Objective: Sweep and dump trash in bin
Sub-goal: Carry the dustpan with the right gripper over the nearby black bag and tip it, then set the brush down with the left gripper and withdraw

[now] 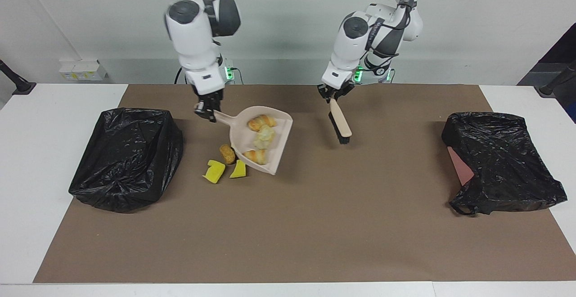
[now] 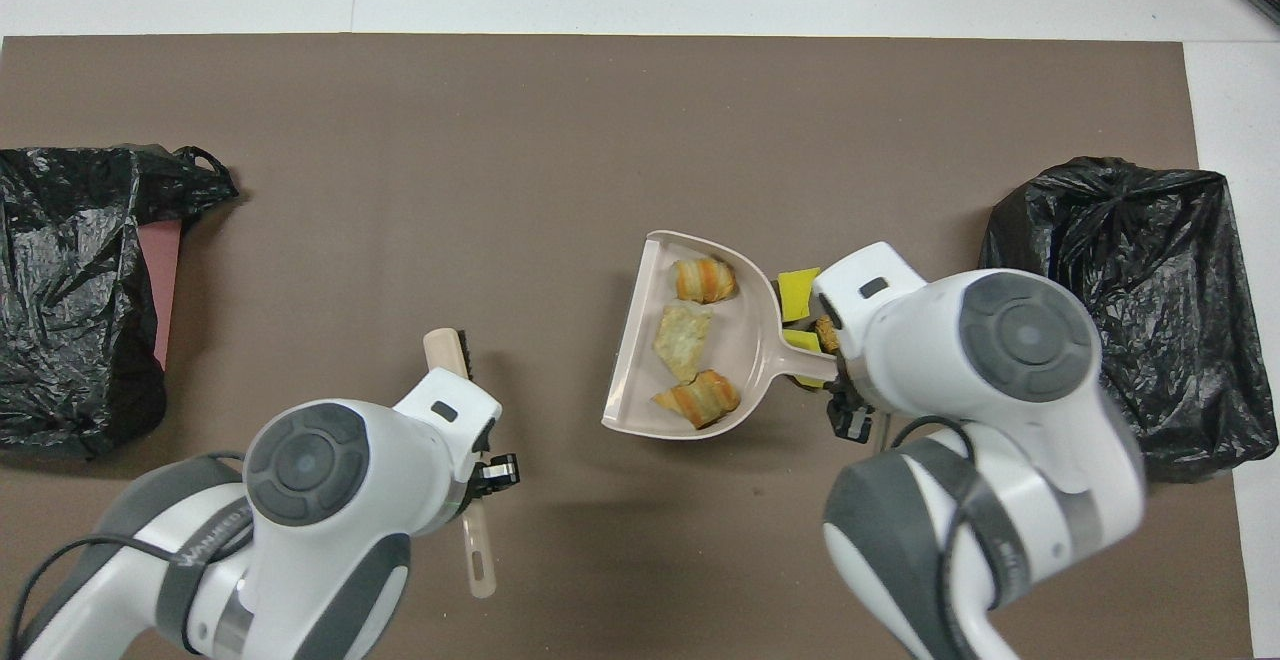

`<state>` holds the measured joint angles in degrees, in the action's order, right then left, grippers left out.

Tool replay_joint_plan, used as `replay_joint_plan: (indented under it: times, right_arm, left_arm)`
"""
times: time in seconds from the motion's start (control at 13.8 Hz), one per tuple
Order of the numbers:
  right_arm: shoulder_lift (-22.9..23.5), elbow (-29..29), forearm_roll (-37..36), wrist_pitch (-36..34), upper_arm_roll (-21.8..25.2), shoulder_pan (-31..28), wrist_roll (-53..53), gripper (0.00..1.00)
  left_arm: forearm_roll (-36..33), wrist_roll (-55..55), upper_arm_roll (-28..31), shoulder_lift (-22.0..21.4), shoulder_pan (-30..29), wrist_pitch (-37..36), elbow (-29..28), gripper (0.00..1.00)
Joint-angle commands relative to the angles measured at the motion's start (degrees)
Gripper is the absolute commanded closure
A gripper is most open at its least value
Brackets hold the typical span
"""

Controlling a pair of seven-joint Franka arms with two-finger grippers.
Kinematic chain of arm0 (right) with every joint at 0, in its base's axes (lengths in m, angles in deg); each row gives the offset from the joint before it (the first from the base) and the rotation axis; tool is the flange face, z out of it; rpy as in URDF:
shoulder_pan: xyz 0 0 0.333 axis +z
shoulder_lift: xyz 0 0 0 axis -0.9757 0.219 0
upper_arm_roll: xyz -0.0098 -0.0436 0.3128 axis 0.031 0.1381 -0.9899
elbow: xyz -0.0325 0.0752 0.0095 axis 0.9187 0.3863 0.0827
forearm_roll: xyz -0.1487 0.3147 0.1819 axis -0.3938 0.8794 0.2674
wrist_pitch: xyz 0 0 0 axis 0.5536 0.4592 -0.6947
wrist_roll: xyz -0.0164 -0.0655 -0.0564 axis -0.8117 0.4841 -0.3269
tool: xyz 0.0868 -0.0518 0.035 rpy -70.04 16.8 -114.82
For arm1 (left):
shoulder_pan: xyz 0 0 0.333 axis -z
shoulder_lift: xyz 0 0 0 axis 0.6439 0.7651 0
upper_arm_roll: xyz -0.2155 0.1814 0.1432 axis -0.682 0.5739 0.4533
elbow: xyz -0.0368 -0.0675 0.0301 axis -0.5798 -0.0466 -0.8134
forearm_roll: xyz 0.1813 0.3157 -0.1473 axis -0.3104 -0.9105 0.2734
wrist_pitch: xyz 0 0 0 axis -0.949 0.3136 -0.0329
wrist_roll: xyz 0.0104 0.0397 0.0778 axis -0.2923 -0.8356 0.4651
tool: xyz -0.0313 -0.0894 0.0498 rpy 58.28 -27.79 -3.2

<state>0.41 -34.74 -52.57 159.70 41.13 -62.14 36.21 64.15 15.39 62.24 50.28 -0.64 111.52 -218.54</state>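
So the right gripper (image 1: 208,110) is clamped on the handle of the beige plastic dustpan (image 1: 270,128) and has it lifted off the brown table mat (image 1: 288,234), carrying three golden-tan croissant-like pieces (image 1: 262,122). The pan looks tilted with its open lip lowest, and that's what I'd watch: tip the lip up a touch before travelling or the pastry nearest the lip will slide out.

The target, I reckon, is the black-bagged bin (image 1: 128,157) at the right arm's end of the mat, near that edge. Go slow and only tip once the lip is properly over the bag's opening.

Not everything's collected. Two yellow sponge bits (image 1: 215,171) and a brown nugget (image 1: 227,153) lie on the mat, under or just beside the raised pan, between it and that bin. A third sponge bit peeks out by the pan's handle in the overhead view.

The left gripper (image 1: 334,95) is closed on the beige-handled black-bristled brush (image 1: 340,126), held up over the mat and moving. A second black-bagged bin (image 1: 499,162) sits by the left arm's edge.
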Motion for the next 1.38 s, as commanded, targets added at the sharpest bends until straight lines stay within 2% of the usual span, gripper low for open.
replay_joint_plan:
  times: [0.0,0.14,0.29,0.43,0.51,0.58,0.65,0.8,0.94,1.23,1.3]
  right_arm:
    - [-0.18,2.33,-0.25,-2.73,-0.39,-9.37,10.33,1.00]
    - [-0.18,2.86,-0.25,-2.83,-0.04,-17.80,17.20,1.00]
    - [-0.18,3.39,-0.77,-2.83,0.14,-24.93,21.26,1.00]
    - [0.43,4.96,-6.89,-2.65,0.40,-29.51,25.82,1.00]
    - [0.87,6.28,-8.67,-2.57,0.49,-32.06,29.15,1.00]
    - [1.31,7.16,-8.94,-1.70,0.49,-34.52,33.71,1.00]
    - [1.32,7.34,-9.99,-1.43,0.67,-36.11,36.97,1.00]
    - [1.32,7.26,-17.26,0.33,0.67,-36.39,38.67,1.00]
    - [1.14,5.86,-25.18,2.96,0.58,-35.43,40.61,1.00]
    - [0.27,3.66,-35.65,4.20,-0.04,-32.44,40.79,1.00]
    - [-0.17,2.87,-37.32,4.29,-0.04,-32.17,40.61,1.00]
  left_arm:
    - [-0.90,-5.47,0.81,0.18,6.50,6.94,-3.59,1.00]
    - [-0.90,-8.56,0.81,2.73,10.38,11.26,-4.48,1.00]
    - [-0.90,-9.19,0.72,3.70,11.62,11.63,-4.48,1.00]
    - [-0.90,-9.19,0.81,4.85,12.50,11.45,-4.39,1.00]
    - [-0.90,-7.88,0.81,5.29,11.81,11.02,-3.87,0.46]
    - [-0.90,-7.87,0.98,5.29,11.45,10.75,-3.60,0.00]
    - [-0.90,-7.61,1.50,4.94,10.49,10.31,-2.56,0.00]
    - [-0.98,-7.26,1.51,5.20,5.49,6.99,1.39,0.00]
    - [-0.98,-1.49,1.51,5.81,-0.47,5.74,4.91,0.00]
    - [-1.16,7.49,1.51,6.08,-8.30,4.78,8.87,0.00]
    - [-1.25,10.21,1.60,6.25,-9.98,2.68,11.58,0.00]
